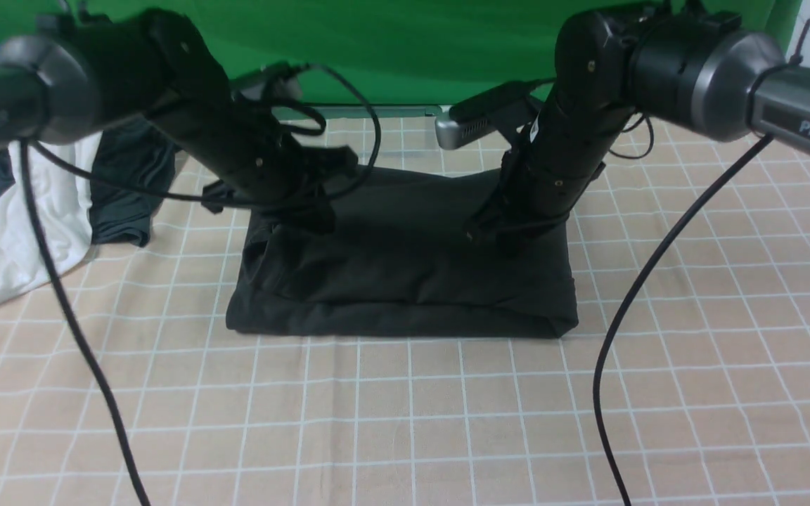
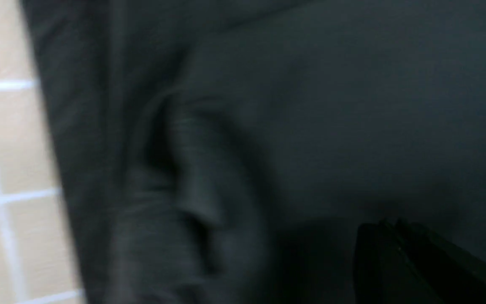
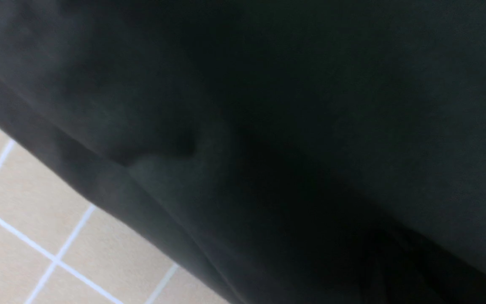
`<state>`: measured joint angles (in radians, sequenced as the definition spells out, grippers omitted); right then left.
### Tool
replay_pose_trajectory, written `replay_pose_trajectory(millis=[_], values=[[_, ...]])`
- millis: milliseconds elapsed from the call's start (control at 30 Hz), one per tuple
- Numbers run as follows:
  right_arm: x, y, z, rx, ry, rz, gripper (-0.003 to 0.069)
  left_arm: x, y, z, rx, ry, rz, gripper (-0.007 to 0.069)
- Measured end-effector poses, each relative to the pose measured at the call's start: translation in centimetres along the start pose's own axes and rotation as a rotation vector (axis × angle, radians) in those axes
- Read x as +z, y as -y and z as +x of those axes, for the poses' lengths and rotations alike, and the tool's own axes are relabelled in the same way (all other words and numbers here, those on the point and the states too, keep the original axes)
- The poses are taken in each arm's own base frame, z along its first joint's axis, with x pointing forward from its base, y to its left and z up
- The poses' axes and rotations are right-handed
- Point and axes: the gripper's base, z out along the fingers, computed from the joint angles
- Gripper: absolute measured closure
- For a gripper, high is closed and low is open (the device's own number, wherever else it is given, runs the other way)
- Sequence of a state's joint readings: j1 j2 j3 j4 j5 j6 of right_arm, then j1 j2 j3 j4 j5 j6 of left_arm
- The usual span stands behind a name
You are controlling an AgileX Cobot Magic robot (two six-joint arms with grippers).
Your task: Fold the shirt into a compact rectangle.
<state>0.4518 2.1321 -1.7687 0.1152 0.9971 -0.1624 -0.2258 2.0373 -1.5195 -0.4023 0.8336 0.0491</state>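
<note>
Shirt (image 1: 405, 274) already a rough rectangle; left gripper (image 1: 310, 214) and right gripper (image 1: 496, 235) closed, the right seemingly pinching it; tidying left.

The shirt (image 1: 405, 281) lies folded on the desk (image 1: 405, 422), under both tools. The left tool (image 1: 306, 214) moves above its left part, the right tool (image 1: 500, 235) on its far right part — the fold's near edge lies in front of them. Left of the left tool, well apart, lies a heap of garments (image 1: 60, 204).
</note>
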Motion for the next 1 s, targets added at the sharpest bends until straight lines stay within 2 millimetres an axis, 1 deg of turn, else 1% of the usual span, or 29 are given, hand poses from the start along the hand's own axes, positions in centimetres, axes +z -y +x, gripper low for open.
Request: replay_pose_trajectory(millis=[33,100,167,267,467,600,667,733,767,867,967,1000], values=[[0.4,0.0,0.1,0.001,-0.014,-0.002,0.0621,0.3,-0.3,0.1,-0.003,-0.011,-0.020,0.0606],[1.3,0.3,0.6,0.010,-0.070,-0.009,0.0621,1.5,-1.2,0.5,-0.018,-0.065,-0.088,0.0606],[2.3,0.9,1.2,0.024,-0.134,-0.016,0.0621,1.9,-2.1,0.9,-0.044,-0.110,-0.165,0.0606],[2.9,1.5,1.8,0.057,-0.186,-0.032,0.0621,1.8,-2.2,0.8,-0.056,-0.110,-0.206,0.0606],[2.8,2.0,2.4,0.073,-0.249,-0.036,0.0621,1.1,-2.0,0.9,-0.060,-0.115,-0.217,0.0606],[3.3,2.1,3.3,0.074,-0.294,-0.024,0.0621,0.4,-3.5,1.2,-0.069,-0.172,-0.266,0.0606],[3.4,2.0,3.9,0.078,-0.311,-0.022,0.0621,0.0,-4.6,1.3,-0.085,-0.200,-0.279,0.0606],[3.4,2.0,4.0,0.079,-0.312,-0.020,0.0621,-0.2,-5.2,1.3,-0.088,-0.216,-0.282,0.0606],[3.3,2.1,4.0,0.080,-0.311,-0.017,0.0621,-0.5,-5.5,1.3,-0.086,-0.226,-0.283,0.0606],[2.8,2.0,4.1,0.081,-0.304,-0.014,0.0621,-1.7,-5.3,1.2,-0.062,-0.209,-0.281,0.0606],[1.7,2.1,4.1,0.076,-0.290,0.001,0.0621,-4.2,-4.5,1.0,-0.028,-0.149,-0.270,0.0606],[0.6,2.2,4.1,0.076,-0.273,0.009,0.0621,-5.3,-4.1,1.0,-0.018,-0.125,-0.266,0.0606]])
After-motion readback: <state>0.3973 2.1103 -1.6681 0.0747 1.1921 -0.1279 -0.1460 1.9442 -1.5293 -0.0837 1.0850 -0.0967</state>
